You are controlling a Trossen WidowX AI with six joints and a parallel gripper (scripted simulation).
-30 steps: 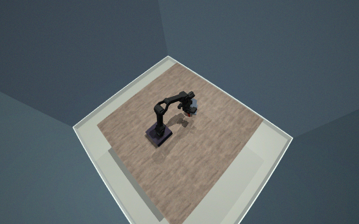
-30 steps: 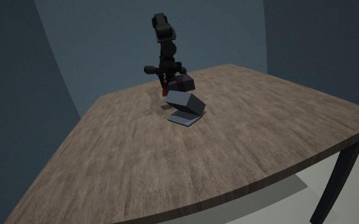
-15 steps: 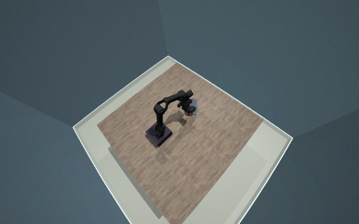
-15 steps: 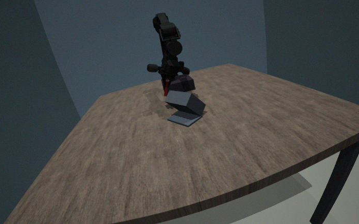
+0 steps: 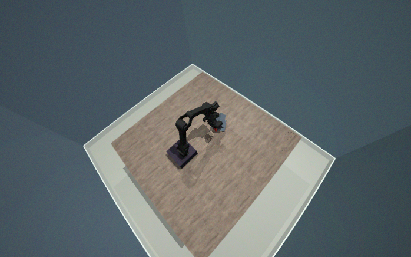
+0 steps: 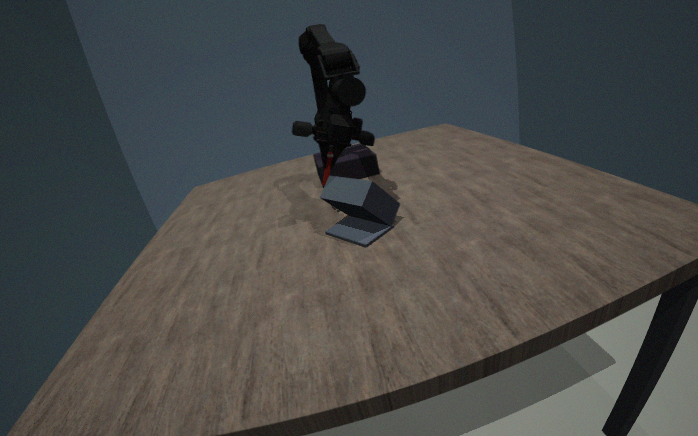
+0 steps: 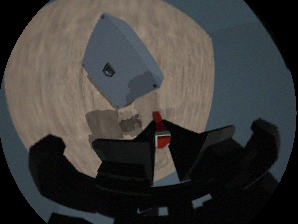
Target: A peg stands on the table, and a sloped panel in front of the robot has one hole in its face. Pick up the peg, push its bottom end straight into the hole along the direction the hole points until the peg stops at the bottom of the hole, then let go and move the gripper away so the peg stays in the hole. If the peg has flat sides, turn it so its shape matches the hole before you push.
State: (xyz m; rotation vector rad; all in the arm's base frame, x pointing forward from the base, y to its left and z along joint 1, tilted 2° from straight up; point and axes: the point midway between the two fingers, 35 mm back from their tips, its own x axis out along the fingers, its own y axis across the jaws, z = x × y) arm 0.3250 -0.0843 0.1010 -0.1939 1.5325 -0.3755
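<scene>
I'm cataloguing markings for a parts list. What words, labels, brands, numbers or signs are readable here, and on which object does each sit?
None: no view shows readable text.
Red peg in the gripper: plain, no marking.
Sloped panel: only its dark hole, no label.
Arm and its base: no brand or number can be made out.
Table: wood grain only.

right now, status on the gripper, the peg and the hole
Gripper shut on red peg. Peg off the table, not yet in the hole on the sloped panel. Nothing seen between peg and hole.
</scene>
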